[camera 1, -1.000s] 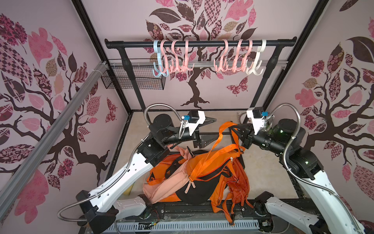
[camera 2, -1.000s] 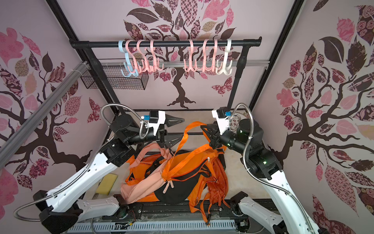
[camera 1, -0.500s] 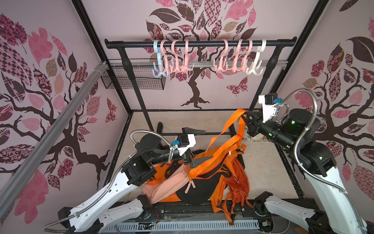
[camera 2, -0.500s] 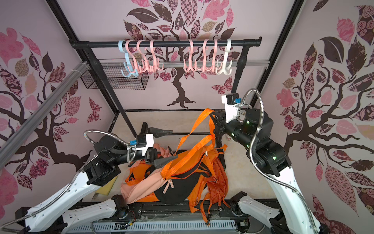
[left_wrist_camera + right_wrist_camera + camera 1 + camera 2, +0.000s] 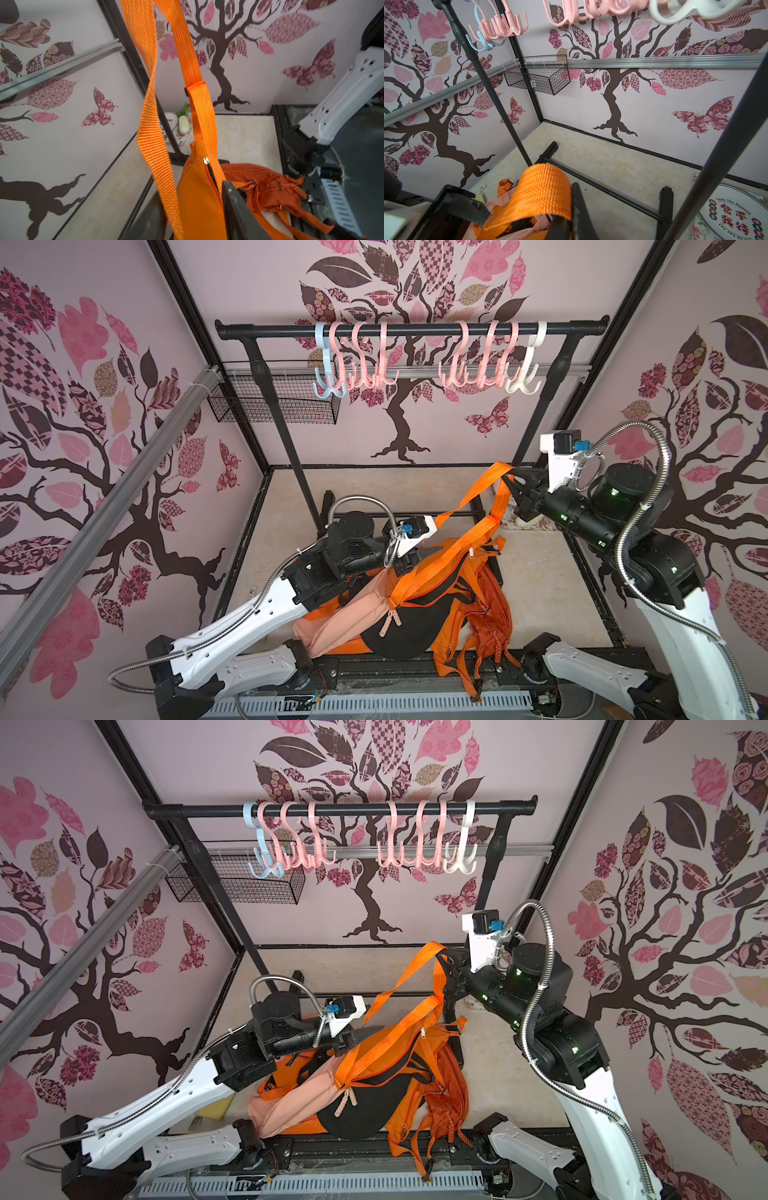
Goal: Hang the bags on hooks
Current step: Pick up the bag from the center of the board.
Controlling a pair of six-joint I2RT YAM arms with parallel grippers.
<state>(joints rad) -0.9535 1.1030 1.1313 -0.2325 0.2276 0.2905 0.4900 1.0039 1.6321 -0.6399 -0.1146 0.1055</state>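
Observation:
An orange bag (image 5: 419, 597) (image 5: 374, 1069) lies on the floor pile, its long orange strap (image 5: 478, 493) (image 5: 149, 114) pulled up taut to the right. My right gripper (image 5: 513, 485) (image 5: 444, 965) (image 5: 569, 218) is shut on the strap's top loop (image 5: 542, 191), well below the rail. My left gripper (image 5: 415, 560) (image 5: 357, 1038) (image 5: 193, 218) is low, closing on the bag's upper edge (image 5: 197, 197) beside its zipper. Pink hooks (image 5: 365, 377) (image 5: 500, 29), a blue hook (image 5: 326, 385) and a white hook (image 5: 525, 381) hang from the black rail (image 5: 415, 329).
A darker orange backpack (image 5: 486, 614) and a peach bag (image 5: 345, 622) lie under and beside the bag. The rack's black posts (image 5: 291, 448) and floor bar (image 5: 602, 187) stand near both arms. A wire basket (image 5: 274, 402) hangs back left. A printed plate (image 5: 733, 216) sits back right.
My right gripper has carried the strap loop up and to the right, pulling it taut. My left arm has dropped from beside the strap to the bag, and its jaws have closed in on it.

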